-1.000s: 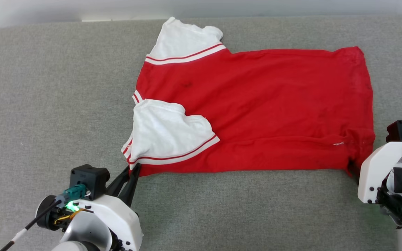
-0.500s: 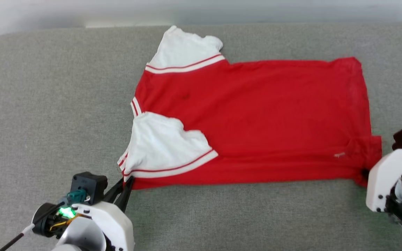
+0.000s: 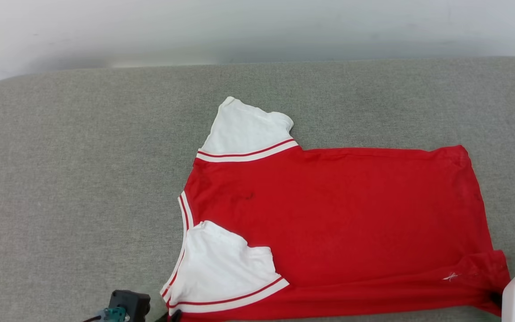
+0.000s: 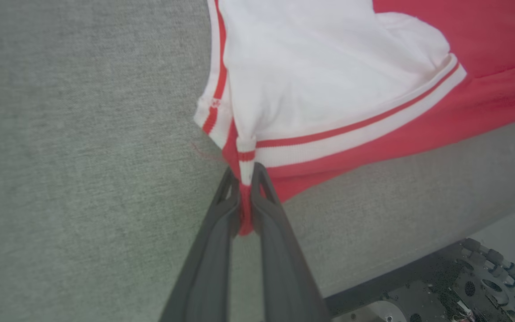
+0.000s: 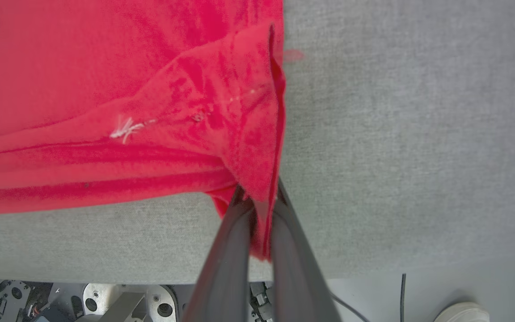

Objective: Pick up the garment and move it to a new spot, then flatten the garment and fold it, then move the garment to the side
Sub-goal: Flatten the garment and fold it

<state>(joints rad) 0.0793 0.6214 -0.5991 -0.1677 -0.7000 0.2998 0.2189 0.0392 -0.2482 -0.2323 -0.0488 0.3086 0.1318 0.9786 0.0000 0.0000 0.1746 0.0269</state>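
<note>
Two near corners of the red garment (image 3: 338,223), spread flat on the grey bench (image 3: 83,179) by its front edge, are pinched: my left jaws clamp the sleeve trim (image 4: 245,154), my right jaws the hem corner (image 5: 257,197).

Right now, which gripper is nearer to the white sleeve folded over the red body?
Left. The left gripper is shut on the garment at the striped trim of that sleeve; the right gripper pinches the red hem corner at the opposite end.
</note>
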